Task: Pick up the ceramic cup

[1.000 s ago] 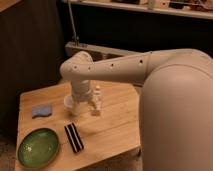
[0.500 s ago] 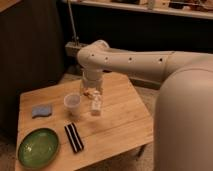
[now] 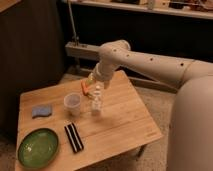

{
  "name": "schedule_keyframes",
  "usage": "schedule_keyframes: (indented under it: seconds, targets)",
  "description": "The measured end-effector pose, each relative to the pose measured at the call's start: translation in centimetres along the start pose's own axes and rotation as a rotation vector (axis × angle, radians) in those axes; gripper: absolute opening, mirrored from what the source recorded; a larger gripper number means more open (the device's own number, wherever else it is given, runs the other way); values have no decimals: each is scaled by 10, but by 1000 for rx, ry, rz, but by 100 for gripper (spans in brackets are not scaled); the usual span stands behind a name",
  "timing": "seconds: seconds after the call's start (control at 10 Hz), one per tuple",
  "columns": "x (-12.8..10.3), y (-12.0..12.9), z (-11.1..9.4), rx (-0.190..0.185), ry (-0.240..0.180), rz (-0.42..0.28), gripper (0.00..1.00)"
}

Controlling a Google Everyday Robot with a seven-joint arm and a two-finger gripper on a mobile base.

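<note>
The ceramic cup (image 3: 73,103) is small, pale and tapered with a wider round rim. It stands upright on the wooden table (image 3: 125,125), left of centre. My gripper (image 3: 92,83) hangs from the white arm above the table's back part, up and to the right of the cup and apart from it. A narrow white bottle (image 3: 96,103) stands just right of the cup, below the gripper. Something small and orange (image 3: 86,89) shows beside the gripper's tip.
A green bowl (image 3: 37,147) sits at the table's front left corner. A blue sponge (image 3: 41,110) lies at the left. A black bar-shaped packet (image 3: 74,137) lies in front of the cup. A dark wall and a shelf stand behind the table.
My arm has risen and drawn back to the right, away from the cup. The cup and bottle have stayed where they were.
</note>
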Motion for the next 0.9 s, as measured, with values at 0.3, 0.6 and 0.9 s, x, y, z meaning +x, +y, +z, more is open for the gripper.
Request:
schedule_keyframes:
  seconds: [0.3, 0.6, 0.9]
  targets:
    - [-5, 11, 26, -44, 56, -11, 65]
    - [-11, 26, 48, -58, 115, -25, 65]
    - [-9, 31, 65, -79, 169, -40, 65]
